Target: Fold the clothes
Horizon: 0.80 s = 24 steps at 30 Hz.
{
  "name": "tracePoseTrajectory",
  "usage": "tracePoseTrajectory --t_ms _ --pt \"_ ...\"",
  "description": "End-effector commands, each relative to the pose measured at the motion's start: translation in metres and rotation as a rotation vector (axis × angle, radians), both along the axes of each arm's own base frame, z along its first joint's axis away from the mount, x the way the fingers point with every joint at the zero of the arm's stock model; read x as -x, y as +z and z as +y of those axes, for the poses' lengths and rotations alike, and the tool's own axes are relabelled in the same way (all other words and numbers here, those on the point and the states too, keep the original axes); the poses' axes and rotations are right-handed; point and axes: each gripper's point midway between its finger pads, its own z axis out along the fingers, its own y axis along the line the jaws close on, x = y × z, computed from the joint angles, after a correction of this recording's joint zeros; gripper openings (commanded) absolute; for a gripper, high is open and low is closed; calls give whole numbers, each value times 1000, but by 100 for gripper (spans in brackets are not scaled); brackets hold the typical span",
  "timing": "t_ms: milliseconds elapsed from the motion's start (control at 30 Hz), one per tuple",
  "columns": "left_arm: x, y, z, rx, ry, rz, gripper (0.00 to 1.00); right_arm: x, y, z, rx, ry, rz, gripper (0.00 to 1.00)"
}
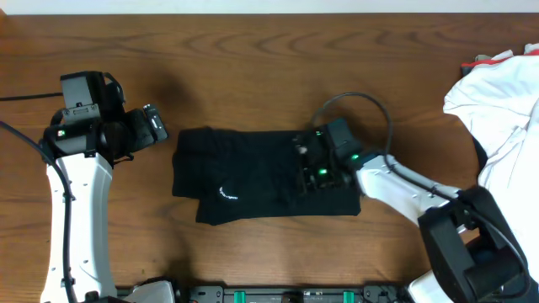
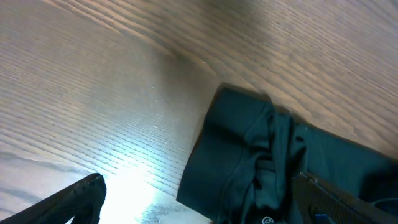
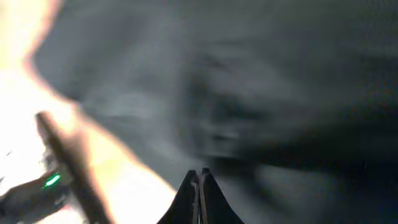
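Well, our right end effector (image 3: 199,173) sits pressed together over the shirt (image 1: 244,172), our left end effector (image 1: 158,126) spread clear of it; any sideways drag could rumple the fold.

Left arm (image 1: 80,198), well left of the right wrist block (image 1: 324,160): white tubular links, black boxy joint housings, one green indicator, thin black cables. Right arm (image 1: 396,187): white link running from the block to a bulky black rounded joint; green lights on the block; black cable looped above it. Left fingers (image 2: 71,202) matte black, flat; right fingertips (image 3: 186,202) dark, wedge-shaped.
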Motion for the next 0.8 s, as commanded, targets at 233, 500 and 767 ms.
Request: tracePoseTrajectory --t_ms 233,500,767 --pt "-1 6 2 -12 3 -16 98 -29 53 -29 -10 -100 -146 1" --pt "-1 6 2 -12 3 -16 98 -57 32 -111 175 -380 -73 3" --pt "-1 6 2 -12 3 -16 98 -59 -24 -107 261 -442 51 1"
